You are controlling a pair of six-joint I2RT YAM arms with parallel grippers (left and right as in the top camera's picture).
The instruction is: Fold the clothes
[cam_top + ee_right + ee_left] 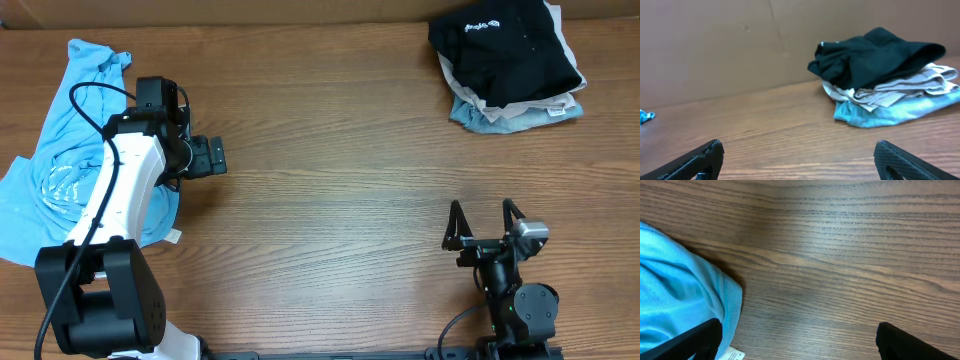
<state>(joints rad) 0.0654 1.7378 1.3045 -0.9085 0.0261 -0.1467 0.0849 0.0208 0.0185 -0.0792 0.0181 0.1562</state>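
The rumpled black cloth shirt with a white logo lies well ahead of the spread, empty right gripper, which is nearer than the likewise spread left gripper.

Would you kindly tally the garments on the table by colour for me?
Black garment, top of the stack: 1
Beige garment, middle of the stack: 1
Grey-blue garment, bottom of the stack: 1
Light blue garment, loose under the left arm: 1
Total: 4
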